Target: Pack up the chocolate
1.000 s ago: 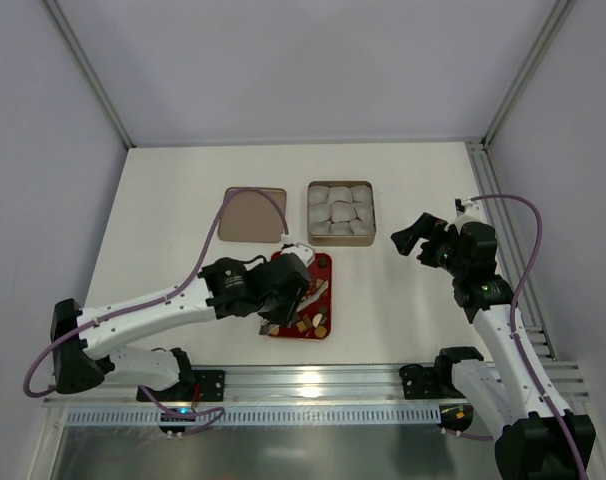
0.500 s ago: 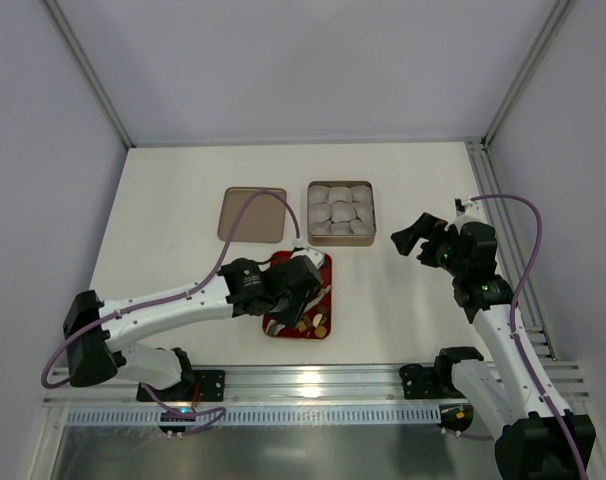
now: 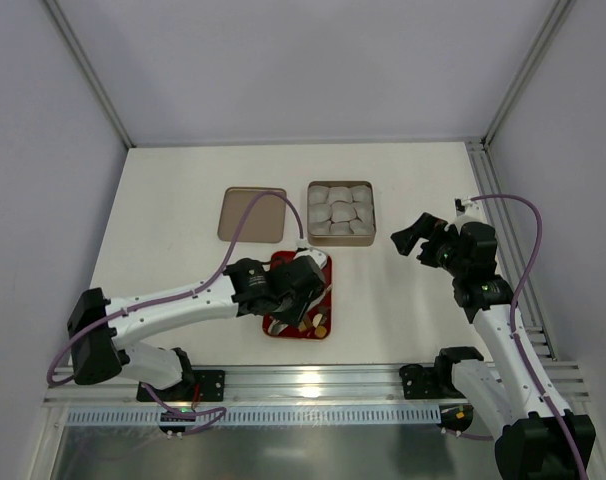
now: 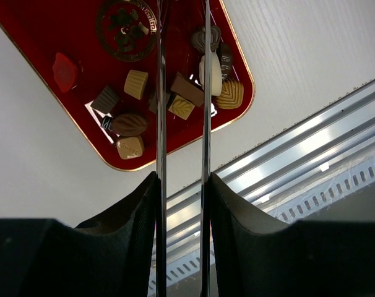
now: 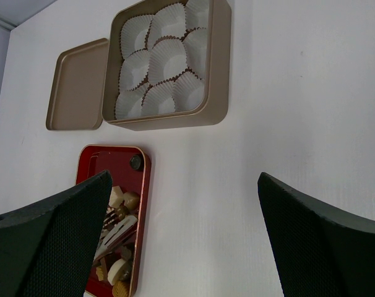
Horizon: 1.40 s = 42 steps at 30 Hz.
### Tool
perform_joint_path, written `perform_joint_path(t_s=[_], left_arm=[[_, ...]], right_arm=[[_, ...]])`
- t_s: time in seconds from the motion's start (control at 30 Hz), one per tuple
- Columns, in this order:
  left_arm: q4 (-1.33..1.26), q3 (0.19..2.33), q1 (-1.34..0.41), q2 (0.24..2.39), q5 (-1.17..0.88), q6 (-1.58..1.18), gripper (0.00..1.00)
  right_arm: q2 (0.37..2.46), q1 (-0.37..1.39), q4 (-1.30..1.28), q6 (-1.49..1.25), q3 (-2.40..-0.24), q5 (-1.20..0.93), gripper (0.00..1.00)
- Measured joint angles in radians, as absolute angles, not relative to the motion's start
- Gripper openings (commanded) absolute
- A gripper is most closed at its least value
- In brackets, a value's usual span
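Red tray holds chocolate; left claw grips tweezers.

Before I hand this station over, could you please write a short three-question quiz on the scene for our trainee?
1. True or false: the paper cups in the gold tin already hold chocolate.
2. What does the left tool hold above the red tray? A metal tweezers; B a paper cup; C the lid.
3. Fill in: in the top view, the lid lies to the ___ of the gold tin.
Key: 1 false, the cups are empty; 2 A; 3 left.
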<state>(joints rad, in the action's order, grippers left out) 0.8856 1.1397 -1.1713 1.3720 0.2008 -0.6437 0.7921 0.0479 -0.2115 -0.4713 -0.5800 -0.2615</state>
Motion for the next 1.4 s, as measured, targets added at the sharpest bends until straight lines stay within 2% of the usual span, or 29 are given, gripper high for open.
perform_joint_path(t_s=[0.43,0.77,1.4], left_arm=[[0.871,1.139,-1.171,1.388,0.200,-0.638,0.31],[0.872,1.140,-1.171,1.388,0.201,-0.635,0.22],[0.966,1.211,-1.171,1.308,0.247,-0.642,0.19]], right_arm=[[0.793,0.048,-0.212,-0.469,-0.580,-0.261,1.00],[0.793,0.048,-0.212,-0.469,-0.580,-0.262,1.00],[0.806,0.048,-0.212,-0.469,-0.580,-0.271,1.00]])
